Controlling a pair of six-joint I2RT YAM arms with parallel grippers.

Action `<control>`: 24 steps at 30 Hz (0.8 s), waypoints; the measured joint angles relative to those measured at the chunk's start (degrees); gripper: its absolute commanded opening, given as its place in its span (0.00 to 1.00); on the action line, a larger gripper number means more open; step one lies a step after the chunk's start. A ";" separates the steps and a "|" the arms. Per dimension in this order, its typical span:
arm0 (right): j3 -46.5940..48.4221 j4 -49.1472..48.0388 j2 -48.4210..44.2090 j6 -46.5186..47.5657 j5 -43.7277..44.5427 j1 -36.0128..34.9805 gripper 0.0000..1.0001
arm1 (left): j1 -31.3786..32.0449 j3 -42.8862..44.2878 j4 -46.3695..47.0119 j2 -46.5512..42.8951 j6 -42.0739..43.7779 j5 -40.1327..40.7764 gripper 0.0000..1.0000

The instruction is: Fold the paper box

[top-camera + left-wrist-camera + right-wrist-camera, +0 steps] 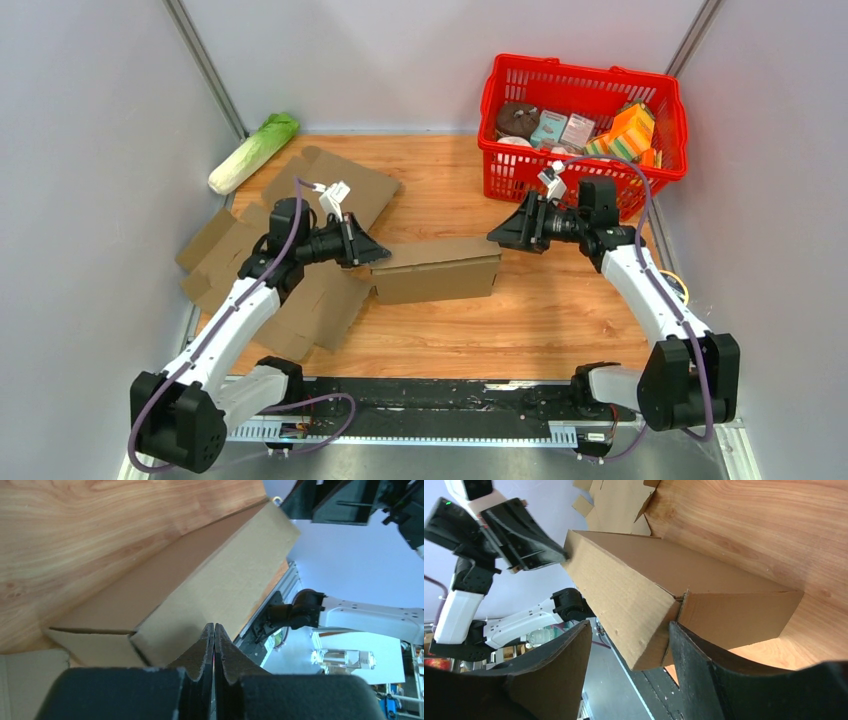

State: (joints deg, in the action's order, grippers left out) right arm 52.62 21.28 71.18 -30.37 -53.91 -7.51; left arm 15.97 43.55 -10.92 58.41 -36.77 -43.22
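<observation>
While the box (437, 270) lies lengthwise across the middle of the table (560, 330), brown and folded into a long closed shape, we find a claw at each of its ends. Our left claw (374, 257) sits at the left end, just at the top edge. In its wrist view the two fingers (200, 655) are pressed flat together, closed, and we can make out nothing between them. Their tips point along the box's long side, and a pale end flap shows below and to the left of them. Whether the tips touch the cardboard we cannot tell.

Our right claw (496, 235) is at the right end, near the upper corner. It stands open and holds nothing, its jaws well apart. In its own view the end corner of the box shows between them, with one finger close beside the seam where the end panel meets the side. We cannot tell whether that finger touches the box.

Flat cardboard sheets (320, 305) lie spread on the left of the table, under and around the left arm, with another farther back. A cabbage (255, 150) rests in the far left corner against the wall. A red basket (500, 165) stands in the far right corner, holding packets and small cartons, just behind the right arm.
</observation>
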 measured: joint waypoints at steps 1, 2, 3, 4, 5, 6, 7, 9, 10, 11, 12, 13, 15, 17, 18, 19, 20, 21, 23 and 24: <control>-0.63 -0.96 -0.02 -0.13 -0.22 0.11 0.64 | -0.09 -0.96 0.24 0.00 0.07 0.15 0.04; -1.62 -2.51 -0.09 -0.37 -0.66 0.20 0.63 | -0.26 -2.45 0.57 0.00 0.11 0.26 0.04; -2.71 -4.39 -0.24 -0.83 -1.03 0.26 0.60 | -0.33 -3.80 1.51 0.00 -0.15 -0.07 0.04; -3.26 -5.29 -0.37 -1.07 -1.25 0.44 0.56 | -0.39 -4.72 2.82 -0.22 -0.35 -0.46 0.04; -4.42 -7.26 -0.61 -1.38 -1.29 0.48 0.56 | -0.55 -5.60 4.44 -0.63 -0.28 -0.50 0.04; -5.40 -8.74 -0.83 -1.49 -1.18 0.59 0.56 | -0.68 -6.32 5.53 -0.87 -0.33 -0.55 0.03; -5.88 -9.46 -0.83 -1.57 -1.11 0.68 0.56 | -0.72 -6.84 6.36 -1.07 -0.31 -0.59 0.04; -5.97 -9.92 -0.92 -1.36 -0.70 0.59 0.56 | -0.87 -7.19 7.30 -1.18 -0.22 -0.59 0.04; -5.75 -9.42 -1.11 -1.07 0.00 0.42 0.61 | -1.01 -7.17 7.43 -1.11 -0.15 -0.63 0.04; -5.20 -8.37 -1.25 -0.57 0.92 0.02 0.63 | -1.07 -6.91 7.26 -1.11 -0.02 -0.66 0.04; -4.46 -7.30 -1.46 0.07 1.95 -0.48 0.64 | -1.07 -6.56 6.91 -0.96 0.20 -0.63 0.04; -3.72 -6.16 -1.84 0.96 3.23 -1.18 0.67 | -1.07 -6.14 6.47 -0.79 0.50 -0.55 0.04; -2.58 -3.74 -2.58 2.27 5.42 -2.29 0.70 | -1.05 -5.38 5.27 -0.39 1.11 -0.50 0.03; -0.96 -0.50 -3.15 3.69 7.72 -3.50 0.75 | -1.05 -5.05 4.44 -0.22 1.36 -0.63 0.03; -0.24 0.85 -3.43 4.24 8.72 -3.93 0.76 | -1.05 -4.98 4.22 -0.22 1.40 -0.74 0.04; 0.52 2.36 -3.74 4.55 9.51 -4.28 0.82 | -1.05 -4.96 4.04 -0.22 1.42 -0.90 0.04; 1.29 4.04 -4.13 4.79 10.47 -4.66 0.84 | -1.05 -4.96 3.98 -0.22 1.40 -1.11 0.03; 2.08 6.03 -4.46 4.87 11.30 -4.90 0.86 | -1.07 -4.96 3.93 -0.22 1.40 -1.18 0.04; 3.80 10.01 -4.66 4.72 12.55 -4.85 0.87 | -1.07 -4.98 3.98 -0.15 1.40 -1.22 0.04; 4.74 11.54 -4.66 4.61 13.09 -4.70 0.87 | -1.07 -4.98 4.02 -0.09 1.40 -1.27 0.03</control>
State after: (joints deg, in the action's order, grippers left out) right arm 57.36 32.82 66.52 -25.76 -40.82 -12.21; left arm 14.90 38.57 -6.90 58.33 -35.38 -44.49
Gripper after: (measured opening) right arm 0.861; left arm 0.039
